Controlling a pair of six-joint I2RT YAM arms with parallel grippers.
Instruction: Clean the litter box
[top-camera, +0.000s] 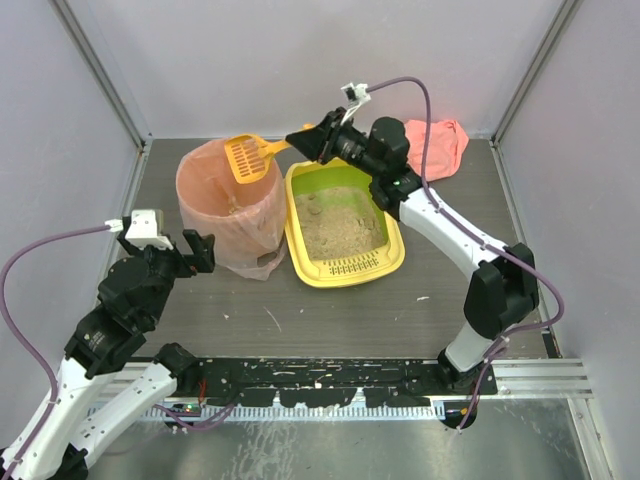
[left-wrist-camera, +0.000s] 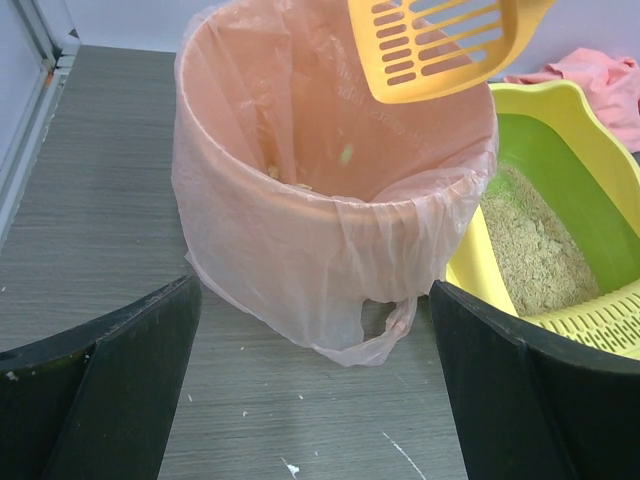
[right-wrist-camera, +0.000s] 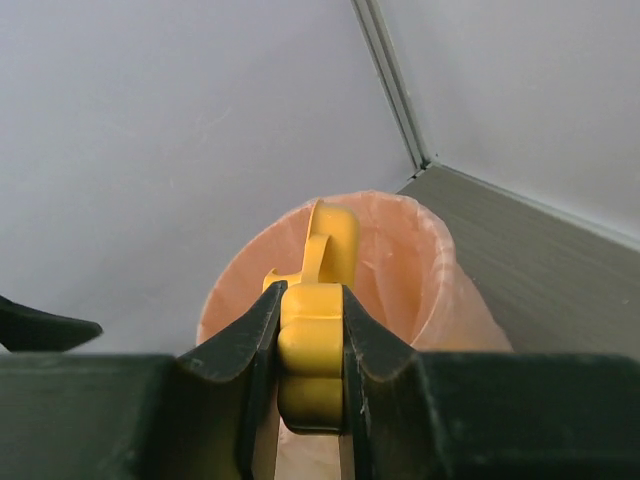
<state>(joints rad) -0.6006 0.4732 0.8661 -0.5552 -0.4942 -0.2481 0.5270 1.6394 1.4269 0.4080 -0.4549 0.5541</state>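
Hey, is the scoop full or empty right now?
Empty: the scoop shows bare slots, no litter, above the bin.

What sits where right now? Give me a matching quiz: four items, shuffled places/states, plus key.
Items
1. slotted scoop
2. litter box
3. pink cloth
4. left end effector

Places/states
A. open, holding nothing, facing the lined bin
B. far right corner of the table
C. gripped by the right end effector, over the bin
D. on the table just right of the bin, sandy litter inside

Pairs: 1-C, 2-D, 3-B, 4-A
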